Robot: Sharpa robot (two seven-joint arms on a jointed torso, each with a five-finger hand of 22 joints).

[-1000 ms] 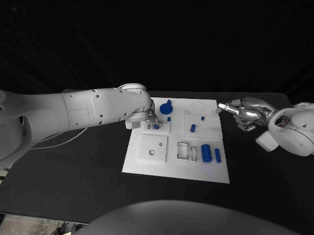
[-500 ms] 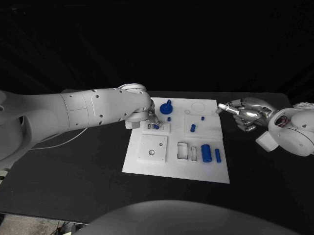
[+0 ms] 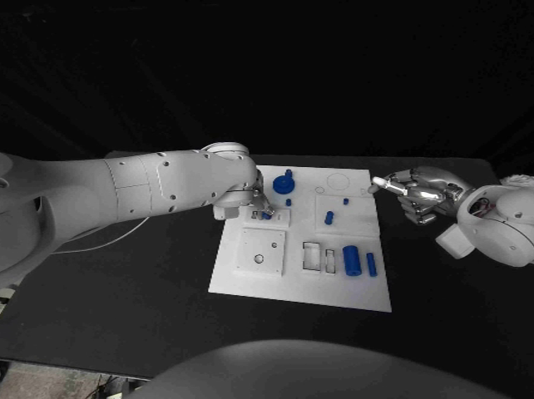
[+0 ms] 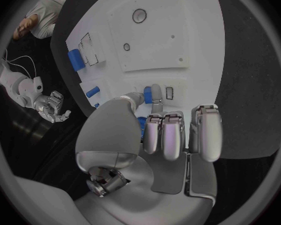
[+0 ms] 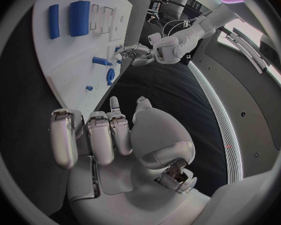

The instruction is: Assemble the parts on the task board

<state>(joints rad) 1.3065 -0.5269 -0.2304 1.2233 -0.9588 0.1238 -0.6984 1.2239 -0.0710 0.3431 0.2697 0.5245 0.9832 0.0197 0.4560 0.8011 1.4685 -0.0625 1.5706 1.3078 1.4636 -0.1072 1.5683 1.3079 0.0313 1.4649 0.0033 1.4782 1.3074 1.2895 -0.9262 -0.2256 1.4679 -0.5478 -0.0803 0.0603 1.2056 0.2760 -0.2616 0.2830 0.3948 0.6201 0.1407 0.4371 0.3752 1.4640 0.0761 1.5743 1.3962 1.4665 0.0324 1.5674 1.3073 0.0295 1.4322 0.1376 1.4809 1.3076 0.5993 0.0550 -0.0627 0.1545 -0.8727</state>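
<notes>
Behind left hand (image 4: 150,135) fingers (image 4: 155,96), a small blue part (image 4: 140,122).

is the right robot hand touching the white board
No, the right robot hand hovers off the white board, past its edge.

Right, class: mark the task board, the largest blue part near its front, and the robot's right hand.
task board (image 3: 249,278), head view, bare white near-left corner.
largest blue part (image 3: 351,260), head view, middle of its body.
right hand (image 3: 413,193), head view, middle of the silver hand.
</notes>
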